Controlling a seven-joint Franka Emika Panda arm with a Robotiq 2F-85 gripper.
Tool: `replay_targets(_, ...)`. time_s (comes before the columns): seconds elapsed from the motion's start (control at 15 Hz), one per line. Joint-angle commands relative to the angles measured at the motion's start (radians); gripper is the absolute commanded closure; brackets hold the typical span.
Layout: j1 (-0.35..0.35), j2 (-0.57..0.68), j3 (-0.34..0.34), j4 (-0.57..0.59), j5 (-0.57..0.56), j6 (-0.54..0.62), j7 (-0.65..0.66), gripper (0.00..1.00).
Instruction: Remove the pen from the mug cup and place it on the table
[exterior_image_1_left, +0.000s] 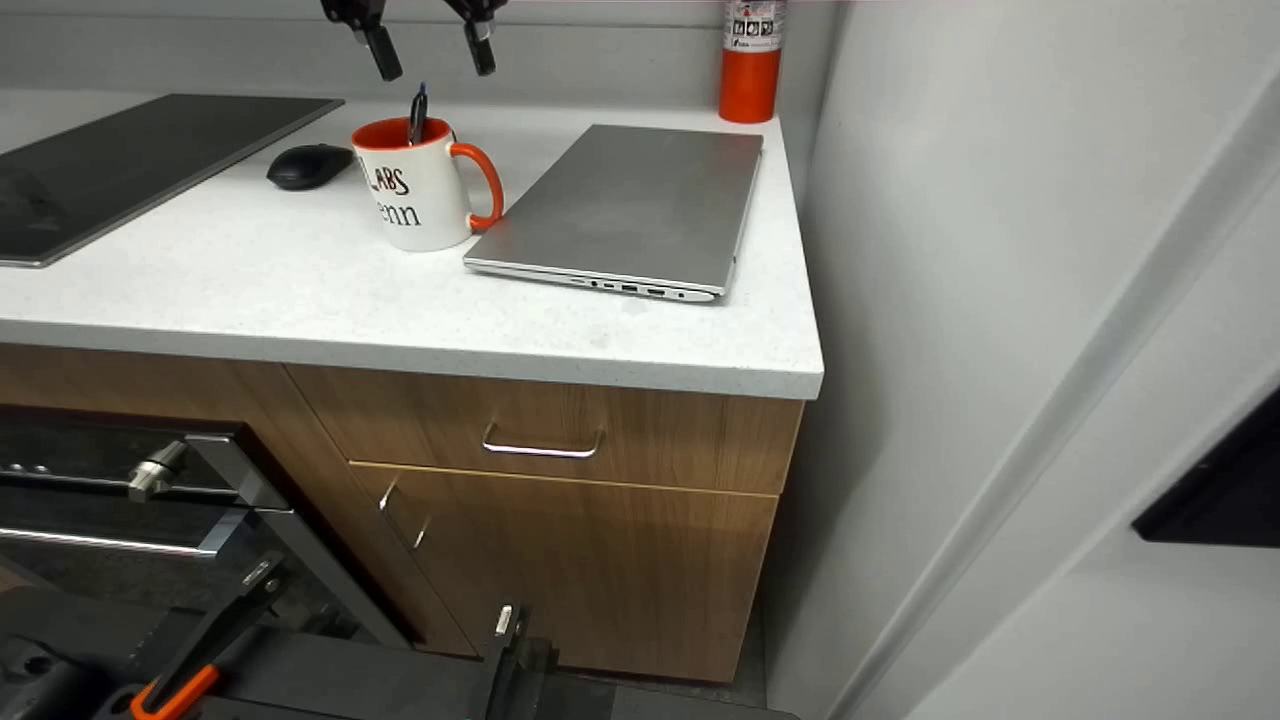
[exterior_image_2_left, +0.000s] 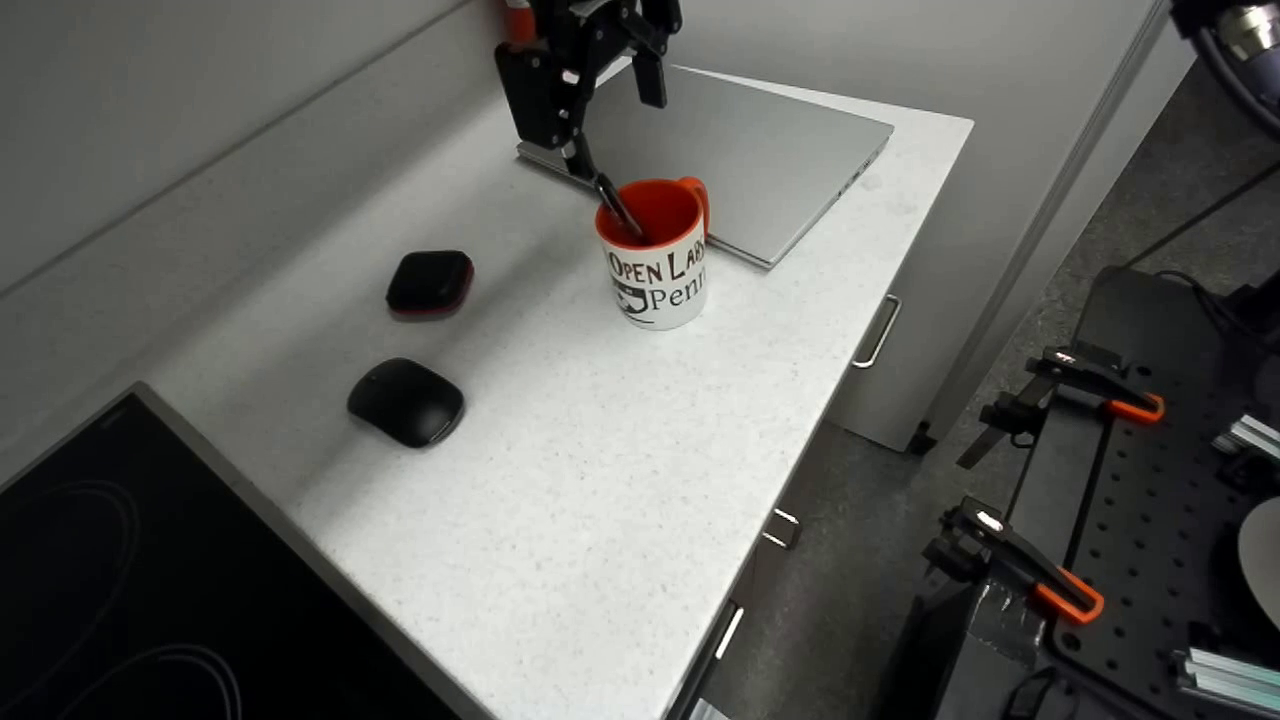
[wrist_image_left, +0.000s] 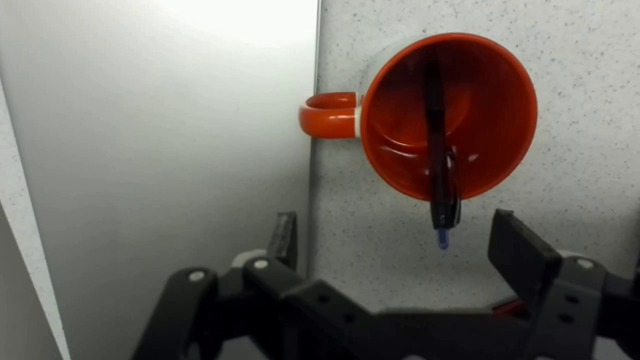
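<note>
The white mug cup (exterior_image_1_left: 420, 205) with red handle and red inside stands upright on the white table (exterior_image_1_left: 280, 275); it also shows in an exterior view (exterior_image_2_left: 665, 285) and the wrist view (wrist_image_left: 531, 105). The dark pen (exterior_image_1_left: 417, 118) leans inside the mug, its blue-tipped end above the rim; it also shows in an exterior view (exterior_image_2_left: 618, 208) and the wrist view (wrist_image_left: 439, 170). My gripper (exterior_image_1_left: 437, 72) is open and empty above the mug. In the wrist view the pen's upper end lies between the spread fingers (wrist_image_left: 394, 220), touching neither.
A closed grey laptop (exterior_image_1_left: 630, 205) lies beside the mug's handle. A black mouse (exterior_image_2_left: 407, 402) and a small black case with a red edge (exterior_image_2_left: 430, 282) lie on the table. A black cooktop (exterior_image_2_left: 120, 570), a back wall and an orange cylinder (exterior_image_1_left: 749, 85) border the area.
</note>
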Motion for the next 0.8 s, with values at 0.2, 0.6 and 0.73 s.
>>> replay_targets(0.2, 0.024, 0.058, -0.004, 0.088, -0.005, -0.098, 0.033, 0.0)
replay_targets(0.6, 0.024, 0.08, 0.002, 0.107, 0.041, -0.126, 0.0, 0.0)
replay_targets(0.73, 0.024, 0.08, 0.007, 0.106, 0.065, -0.121, -0.014, 0.0)
